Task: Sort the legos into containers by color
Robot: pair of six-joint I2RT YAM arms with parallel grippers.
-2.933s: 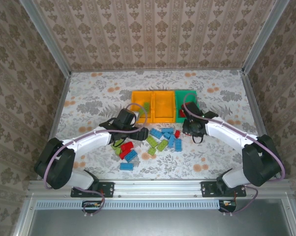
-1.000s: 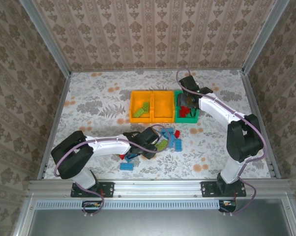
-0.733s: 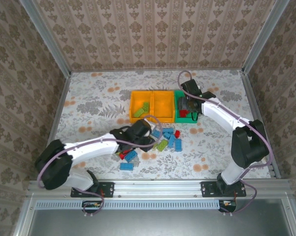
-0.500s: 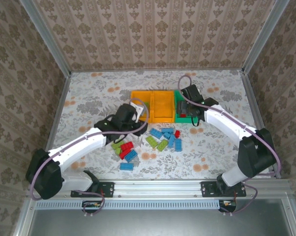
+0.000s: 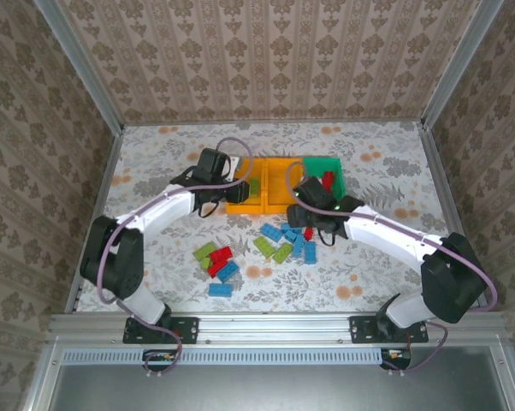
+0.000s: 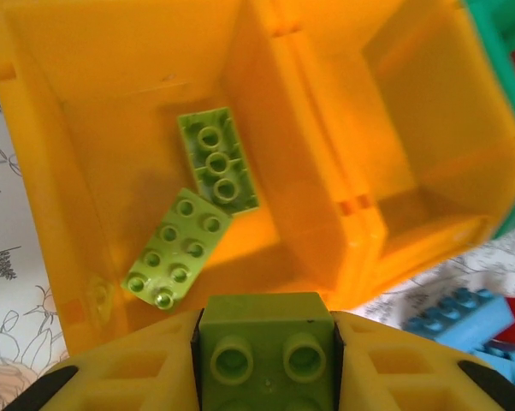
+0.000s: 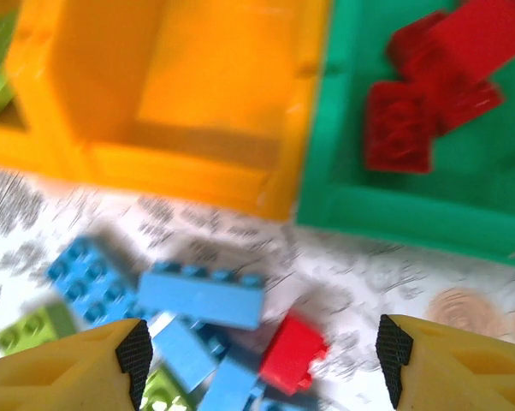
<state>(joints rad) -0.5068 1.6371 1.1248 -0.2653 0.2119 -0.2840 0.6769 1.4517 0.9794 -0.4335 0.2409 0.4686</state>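
The containers (image 6: pixel 313 214) are smooth plastic with a soft gloss. The legos (image 6: pixel 215 163) are hard plastic, a little shiny on the studs. The yellow fingers (image 6: pixel 112 381) of the left pincer (image 6: pixel 266 342) look matt plastic. The table (image 5: pixel 155 163) has a matt flower-printed cover; the rail (image 5: pixel 275 325) at the bottom of the top view is dull metal.

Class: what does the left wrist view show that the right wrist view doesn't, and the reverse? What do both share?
Left wrist: the left gripper shut on a green brick. Right wrist: the open right gripper. Both: the middle orange bin, the green bin, loose blue bricks.
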